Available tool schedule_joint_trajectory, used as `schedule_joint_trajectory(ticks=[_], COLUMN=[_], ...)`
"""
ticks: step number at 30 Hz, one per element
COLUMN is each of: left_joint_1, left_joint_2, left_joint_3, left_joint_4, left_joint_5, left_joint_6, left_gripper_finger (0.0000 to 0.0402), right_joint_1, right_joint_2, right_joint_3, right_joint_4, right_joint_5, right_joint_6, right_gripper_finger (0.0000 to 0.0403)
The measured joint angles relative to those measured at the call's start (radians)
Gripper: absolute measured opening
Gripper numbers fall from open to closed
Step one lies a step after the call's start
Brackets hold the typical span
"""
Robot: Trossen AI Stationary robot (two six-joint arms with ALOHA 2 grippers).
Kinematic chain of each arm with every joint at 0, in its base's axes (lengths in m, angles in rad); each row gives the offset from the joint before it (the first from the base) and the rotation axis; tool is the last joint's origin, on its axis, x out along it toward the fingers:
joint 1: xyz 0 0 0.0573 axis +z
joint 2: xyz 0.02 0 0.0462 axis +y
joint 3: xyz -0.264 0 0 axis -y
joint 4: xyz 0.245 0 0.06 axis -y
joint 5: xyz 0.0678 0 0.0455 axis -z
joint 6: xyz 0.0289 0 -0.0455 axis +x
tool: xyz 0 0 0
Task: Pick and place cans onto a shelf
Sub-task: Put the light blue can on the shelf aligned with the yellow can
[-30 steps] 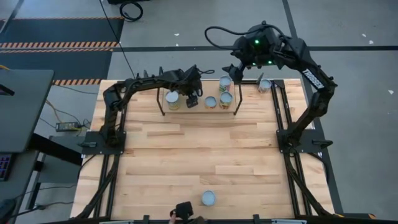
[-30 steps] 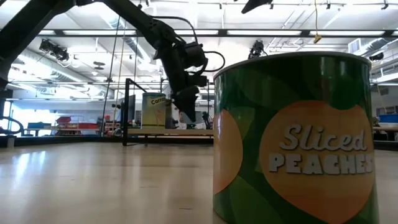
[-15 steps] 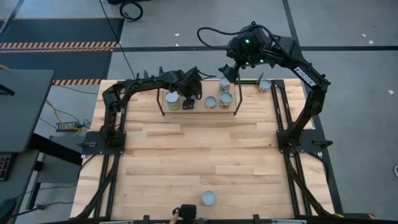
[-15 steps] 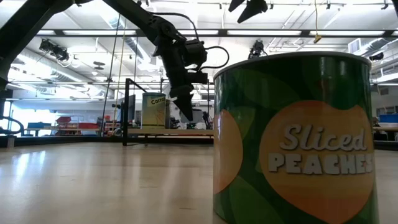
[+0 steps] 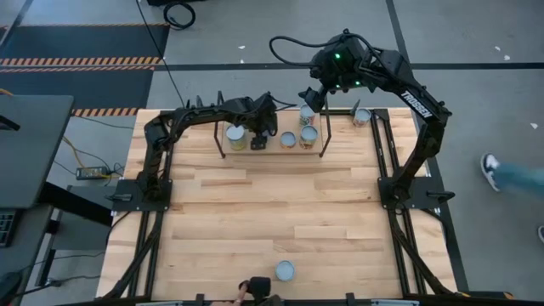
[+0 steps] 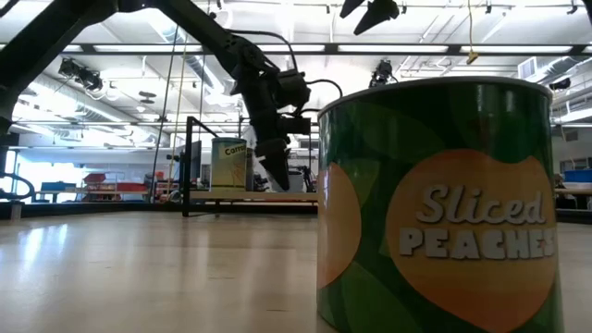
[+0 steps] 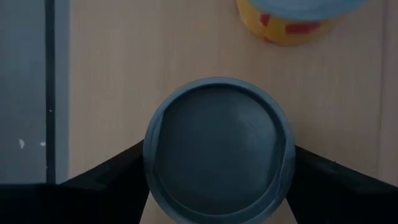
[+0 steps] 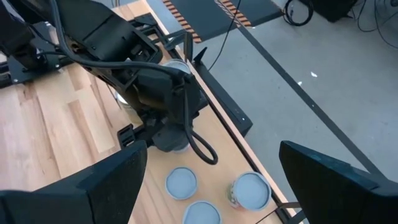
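Hovering over the low black wire shelf (image 5: pixel 223 144), the left gripper (image 5: pixel 259 140) straddles a round grey-topped metal can (image 7: pixel 217 149) with fingers apart, while the right gripper (image 5: pixel 313 96) waits open above the shelf's far end

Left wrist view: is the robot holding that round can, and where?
The left gripper sits around the can at its sides; whether it grips cannot be told. The right gripper holds nothing.
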Motion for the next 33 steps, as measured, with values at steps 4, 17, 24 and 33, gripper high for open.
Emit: schedule_joint_trajectory(ticks=[4,17,24,33], left_joint_1=[-0.002,-0.007,-0.007,-0.008], left_joint_2=[0.000,0.000,0.000,0.000], left_joint_3=[0.000,0.000,0.000,0.000], left_joint_4=[0.026,0.028,0.034,0.045], left_joint_5=[-0.005,-0.005,-0.001,-0.032], left_joint_6=[0.003,-0.040,-0.022,-0.026], left_gripper_finger=[0.0314,0.0314,0.0291,0.0360], right_joint_1=[0.000,-0.014,-0.014,-0.014], right_joint_2=[0.000,0.000,0.000,-0.001], right_joint_3=[0.000,0.000,0.000,0.000], right_joint_4=[-0.009,-0.030,-0.030,-0.031], right_joint_5=[-0.002,-0.026,-0.026,-0.033], right_joint_6=[-0.005,-0.041,-0.053,-0.055], right_gripper_finger=[0.0374,0.0374,0.0374,0.0374])
